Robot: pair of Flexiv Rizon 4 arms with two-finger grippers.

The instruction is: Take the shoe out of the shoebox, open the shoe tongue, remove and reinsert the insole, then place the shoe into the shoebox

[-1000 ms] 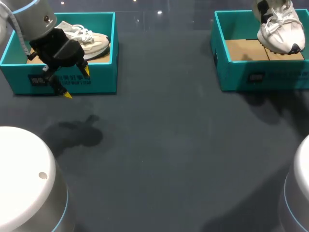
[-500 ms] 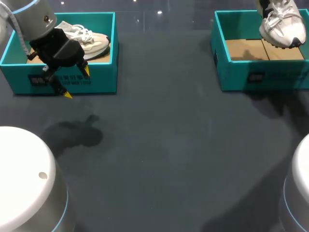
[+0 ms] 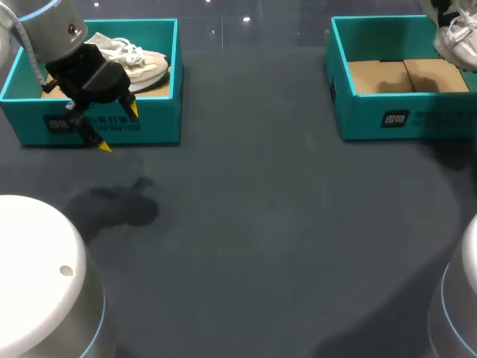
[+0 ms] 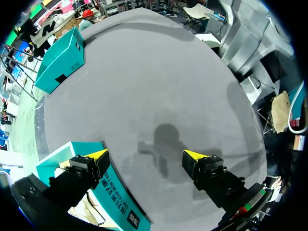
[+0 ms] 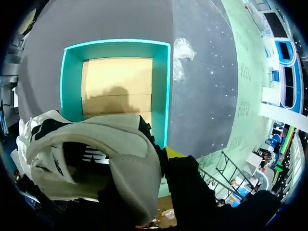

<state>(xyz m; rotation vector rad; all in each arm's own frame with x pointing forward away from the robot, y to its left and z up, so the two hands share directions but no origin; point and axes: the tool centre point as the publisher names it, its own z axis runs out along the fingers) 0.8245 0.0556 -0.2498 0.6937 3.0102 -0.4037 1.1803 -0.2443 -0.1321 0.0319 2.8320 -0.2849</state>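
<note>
Held high over the right shoebox [image 3: 373,119], the white shoe [image 3: 456,37] has moved sideways over the last second to the upper right corner of the head view, where only part of it shows at the frame's edge. That suggests the first step, taking the shoe out, is all but done, with the tongue and insole work yet to come. The right jaws hold it: in the right wrist view the shoe [image 5: 96,159] sits against them with one yellow tip showing beside its collar and the other hidden behind it. The right shoebox now holds nothing but its bare cardboard floor [image 3: 402,74], also seen under the shoe from the wrist. At upper left, the left shoebox [image 3: 156,123] holds a second shoe [image 3: 138,63] lying on its side. The left arm [image 3: 52,30] has not moved; its jaws stand wide and empty over that box's front wall, above the dark bench [image 3: 261,224].
</note>
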